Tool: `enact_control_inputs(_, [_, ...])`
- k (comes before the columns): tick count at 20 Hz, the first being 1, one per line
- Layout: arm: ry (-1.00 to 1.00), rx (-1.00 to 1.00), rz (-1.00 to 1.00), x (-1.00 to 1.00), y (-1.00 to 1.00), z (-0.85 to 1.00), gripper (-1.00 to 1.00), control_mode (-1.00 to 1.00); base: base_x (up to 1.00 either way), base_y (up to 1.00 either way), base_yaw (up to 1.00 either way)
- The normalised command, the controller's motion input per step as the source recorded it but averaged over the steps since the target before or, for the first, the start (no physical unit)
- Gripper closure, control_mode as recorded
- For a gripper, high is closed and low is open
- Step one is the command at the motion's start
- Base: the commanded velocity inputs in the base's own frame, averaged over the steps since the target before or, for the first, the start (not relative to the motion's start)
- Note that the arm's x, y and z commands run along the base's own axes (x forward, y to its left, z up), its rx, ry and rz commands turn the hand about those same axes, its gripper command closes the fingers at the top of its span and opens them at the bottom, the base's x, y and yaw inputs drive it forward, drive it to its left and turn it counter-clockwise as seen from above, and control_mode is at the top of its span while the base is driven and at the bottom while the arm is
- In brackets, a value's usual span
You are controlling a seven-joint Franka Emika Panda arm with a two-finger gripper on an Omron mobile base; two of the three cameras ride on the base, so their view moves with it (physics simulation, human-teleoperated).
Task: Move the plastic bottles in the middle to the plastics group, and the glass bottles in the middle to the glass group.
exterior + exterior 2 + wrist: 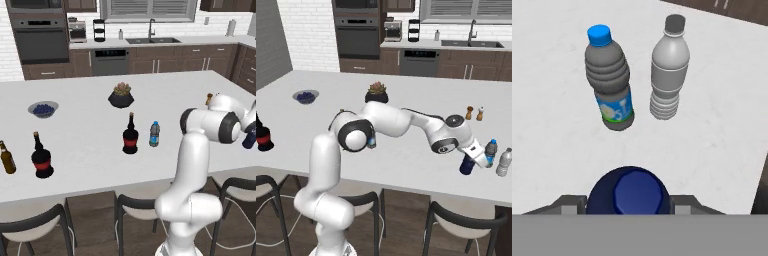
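Dark blue plastic bottle (468,164): clasped in the hand (482,160), beside the plastics group (503,162). Outstanding: clear blue-capped bottle (154,134), black glass bottle (130,134).

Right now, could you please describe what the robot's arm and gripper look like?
The arm is made of glossy white rounded segments linked by dark grey to black joint rings and round caps. It rises from a bulky white base column. The gripper is a small white block carrying two short dark grey fingers. A thin pale cable trails near the foot. No markings are legible.
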Motion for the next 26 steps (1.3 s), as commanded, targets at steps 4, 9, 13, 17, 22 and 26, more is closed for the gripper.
enact_control_inputs(4, [0.0,0.0,-0.09,0.23,-0.3,-0.23,1.0,-1.0,0.0,0.0,0.0])
enact_control_inputs(9, [0.0,0.0,-0.06,0.28,-0.09,-0.27,1.0,-1.0,0.0,0.0,0.0])
enact_control_inputs(13, [0.0,0.0,-0.01,0.23,0.0,-0.37,1.0,-1.0,0.0,0.0,0.0])
enact_control_inputs(17, [0.0,0.0,0.0,0.21,0.0,-0.35,1.0,-1.0,0.0,0.0,0.0])
enact_control_inputs(22, [0.0,0.0,-0.01,0.01,0.19,-0.53,1.0,-1.0,0.0,0.0,0.0])
enact_control_inputs(26, [0.0,0.0,-0.03,0.0,0.4,-0.57,-1.0,-1.0,0.0,0.0,0.0])
